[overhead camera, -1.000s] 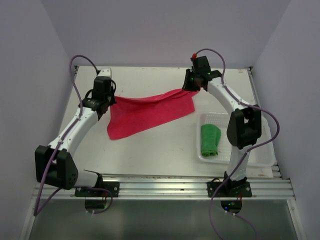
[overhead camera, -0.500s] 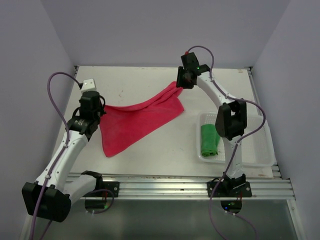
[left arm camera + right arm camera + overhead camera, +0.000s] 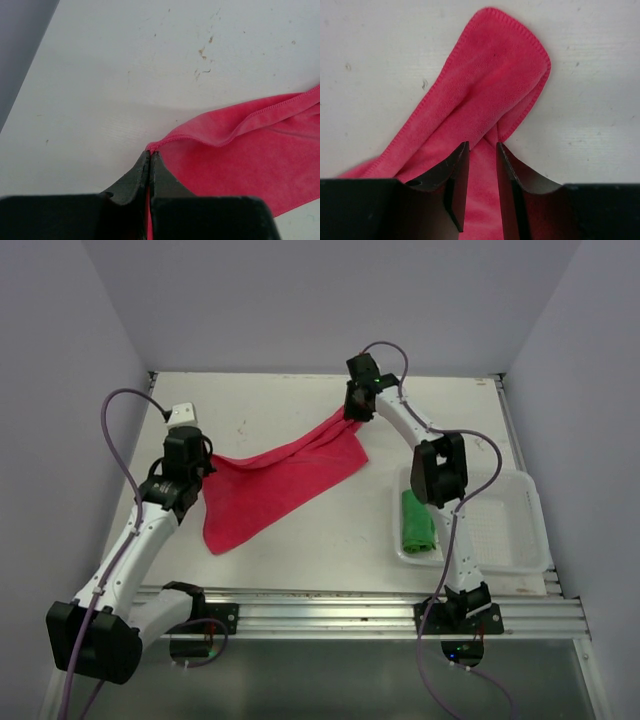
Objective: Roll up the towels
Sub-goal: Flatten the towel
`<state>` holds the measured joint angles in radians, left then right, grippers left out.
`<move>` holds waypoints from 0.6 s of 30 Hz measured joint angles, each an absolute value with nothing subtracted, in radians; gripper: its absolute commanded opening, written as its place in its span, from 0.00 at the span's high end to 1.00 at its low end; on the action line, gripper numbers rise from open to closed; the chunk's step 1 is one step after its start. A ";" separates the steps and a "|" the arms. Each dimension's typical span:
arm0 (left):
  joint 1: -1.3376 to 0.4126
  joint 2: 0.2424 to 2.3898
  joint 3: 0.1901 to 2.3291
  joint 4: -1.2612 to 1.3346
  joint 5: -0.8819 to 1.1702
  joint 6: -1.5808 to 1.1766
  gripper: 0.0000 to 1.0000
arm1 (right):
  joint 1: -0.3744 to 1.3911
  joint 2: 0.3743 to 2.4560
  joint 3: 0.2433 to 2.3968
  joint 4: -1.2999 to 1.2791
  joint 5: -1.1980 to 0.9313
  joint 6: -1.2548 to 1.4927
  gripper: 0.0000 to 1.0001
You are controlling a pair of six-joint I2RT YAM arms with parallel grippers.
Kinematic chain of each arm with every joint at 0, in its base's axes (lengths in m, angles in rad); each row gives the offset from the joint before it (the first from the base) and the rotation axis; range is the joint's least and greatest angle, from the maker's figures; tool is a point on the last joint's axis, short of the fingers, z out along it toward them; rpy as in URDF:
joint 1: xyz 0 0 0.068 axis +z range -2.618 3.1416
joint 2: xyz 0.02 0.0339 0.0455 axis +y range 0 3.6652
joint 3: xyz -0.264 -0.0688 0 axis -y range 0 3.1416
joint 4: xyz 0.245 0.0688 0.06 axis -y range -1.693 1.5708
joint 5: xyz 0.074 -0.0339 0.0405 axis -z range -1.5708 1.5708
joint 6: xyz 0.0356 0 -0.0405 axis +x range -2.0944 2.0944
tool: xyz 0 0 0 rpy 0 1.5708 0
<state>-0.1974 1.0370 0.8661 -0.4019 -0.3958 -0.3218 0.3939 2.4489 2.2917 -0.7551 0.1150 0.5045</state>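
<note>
Two towels are on the table, and only one is being worked. The green towel (image 3: 419, 522) lies as a compact bundle in the left end of the clear basket (image 3: 500, 530), which sits by the table's (image 3: 300, 550) right edge toward the front. Neither gripper is near it.

The pink-red towel (image 3: 285, 480) slants across the middle of the table, from the left edge toward the back edge. The grippers are at its two opposite ends, which looks like an effort to draw it out flat so a roll can start from a straight edge. It is not flat yet. The far end is gathered into a narrow folded tongue, while the near part fans out wide toward the front-left.

The left gripper (image 3: 150, 159) has its jaws pressed together on the towel's left corner, well above the tabletop, with a sliver of pink showing between them. Its arm reaches up along the left edge from the front-left corner, wrist tipped down.

The right gripper (image 3: 482, 150) stands over the folded tongue near the middle of the back edge. Its jaws are a little apart with a ridge of cloth between them; whether they bite that ridge or merely straddle it cannot be told. That arm is stretched long, passing over the basket's left end and leaning leftward toward the back edge, fingers pointing down at the cloth.
</note>
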 measured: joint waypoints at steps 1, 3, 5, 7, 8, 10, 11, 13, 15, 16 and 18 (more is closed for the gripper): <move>-0.197 1.040 0.866 -0.396 -0.392 -0.322 1.00 | 0.401 2.449 2.275 -0.754 0.116 0.504 0.69; -0.197 1.050 0.865 -0.381 -0.381 -0.322 1.00 | 0.418 2.449 2.222 -0.749 0.119 0.502 0.69; -0.197 1.063 0.865 -0.371 -0.368 -0.322 1.00 | 0.434 2.449 2.167 -0.748 0.120 0.500 0.72; -0.197 1.068 0.859 -0.359 -0.358 -0.322 1.00 | 0.449 2.436 2.117 -0.725 0.136 0.493 0.76; -0.197 1.068 0.855 -0.355 -0.353 -0.322 1.00 | 0.454 2.419 2.094 -0.717 0.136 0.489 0.78; -0.197 1.068 0.850 -0.354 -0.345 -0.322 1.00 | 0.466 2.387 2.035 -0.706 0.139 0.481 0.88; -0.197 1.067 0.850 -0.353 -0.343 -0.322 1.00 | 0.472 2.374 2.003 -0.698 0.140 0.477 0.90; -0.197 1.066 0.850 -0.350 -0.341 -0.322 1.00 | 0.482 2.340 1.943 -0.665 0.142 0.469 0.93; -0.197 1.063 0.849 -0.345 -0.340 -0.322 1.00 | 0.500 2.285 1.852 -0.649 0.141 0.464 0.93; -0.197 1.060 0.848 -0.342 -0.340 -0.322 1.00 | 0.512 2.257 1.810 -0.647 0.138 0.461 0.93; -0.197 1.055 0.846 -0.337 -0.340 -0.322 1.00 | 0.544 2.194 1.710 -0.628 0.117 0.455 0.91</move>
